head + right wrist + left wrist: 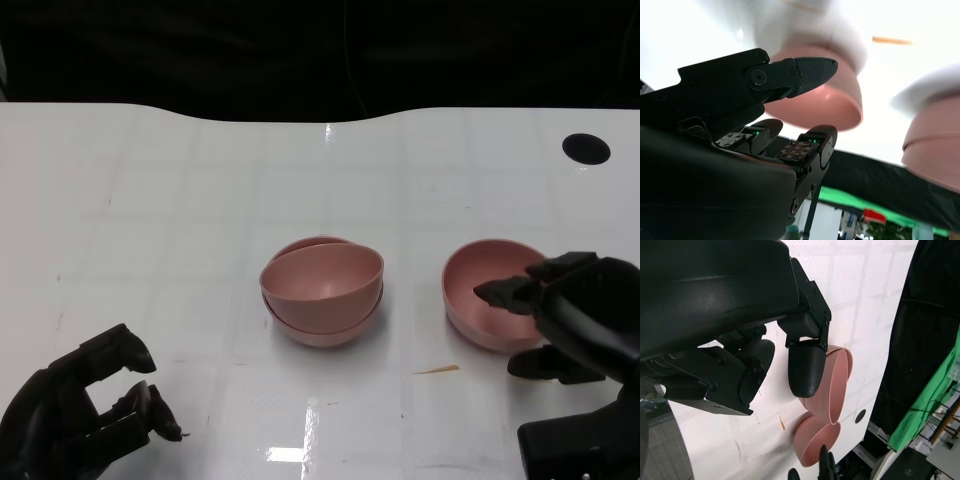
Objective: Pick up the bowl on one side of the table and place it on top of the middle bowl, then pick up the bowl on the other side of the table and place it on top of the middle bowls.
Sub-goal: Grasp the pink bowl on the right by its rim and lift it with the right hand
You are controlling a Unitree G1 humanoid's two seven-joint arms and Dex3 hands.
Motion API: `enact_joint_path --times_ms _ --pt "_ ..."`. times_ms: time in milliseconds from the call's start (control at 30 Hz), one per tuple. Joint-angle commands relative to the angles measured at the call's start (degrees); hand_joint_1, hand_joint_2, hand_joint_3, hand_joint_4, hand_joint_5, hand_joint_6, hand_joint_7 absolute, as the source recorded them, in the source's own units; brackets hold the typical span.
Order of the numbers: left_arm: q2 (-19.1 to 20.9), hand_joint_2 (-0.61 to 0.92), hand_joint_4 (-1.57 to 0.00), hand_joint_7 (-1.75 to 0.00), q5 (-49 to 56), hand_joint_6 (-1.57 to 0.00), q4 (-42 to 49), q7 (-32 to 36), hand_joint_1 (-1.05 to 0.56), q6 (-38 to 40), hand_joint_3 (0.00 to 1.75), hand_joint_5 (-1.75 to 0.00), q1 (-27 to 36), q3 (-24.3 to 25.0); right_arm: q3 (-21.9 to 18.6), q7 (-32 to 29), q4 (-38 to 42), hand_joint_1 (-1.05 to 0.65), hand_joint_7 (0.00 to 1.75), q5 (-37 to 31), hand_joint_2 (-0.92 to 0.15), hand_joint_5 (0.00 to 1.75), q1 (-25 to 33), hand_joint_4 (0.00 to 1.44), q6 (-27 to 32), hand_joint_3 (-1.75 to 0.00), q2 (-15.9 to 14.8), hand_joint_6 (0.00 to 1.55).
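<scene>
— Pink on pink in the middle already: one bowl sits tilted in the middle bowl [322, 318], so I'd judge the first half done and the second pick under way.

— Start near, though. What are the hands doing?

— Left hand [85, 420] hovers above the near left corner of the table [180, 190], fingers curled in, holding nothing, well apart from the stack. Right hand [570, 315] is at the near right, over the near-right rim of the right bowl [487, 295].

— Gripping it?

— Not yet, by my reading. Its fingers [512, 292] reach across the rim with the thumb outside the wall, spread apart; the right wrist view shows a gap around the rim.

— So next?

— Close on the rim, lift clear, carry left, and set it square on the tilted stacked bowl [325, 272], which could slip.

— Farther back?

— Only a black hole [586, 148] in the table at far right.
</scene>
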Motion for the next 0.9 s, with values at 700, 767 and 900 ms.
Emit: enact_joint_path --times_ms 700,767,900 --pt "-0.6 0.88 -0.8 -1.75 0.1 -0.69 -1.0 0.0 0.15 0.3 1.3 -1.75 0.1 0.6 11.5 -11.3 26.7 -0.73 0.01 1.3 -0.92 0.01 -14.9 0.64 -3.1 -0.19 5.2 0.6" --pt "-0.6 0.88 -0.81 -1.75 0.1 -0.69 -1.0 0.0 0.15 0.3 1.3 -1.75 0.1 0.6 12.0 -12.0 27.6 -0.73 0.01 1.6 -0.92 0.01 -15.4 0.64 -3.4 -0.19 5.2 0.6" --pt "-0.6 0.88 -0.81 -1.75 0.1 -0.69 -1.0 0.0 0.15 0.3 1.29 -1.75 0.1 0.6 12.6 -12.7 28.5 -0.73 0.01 2.0 -0.92 0.01 -15.9 0.64 -3.6 -0.19 5.1 0.6"
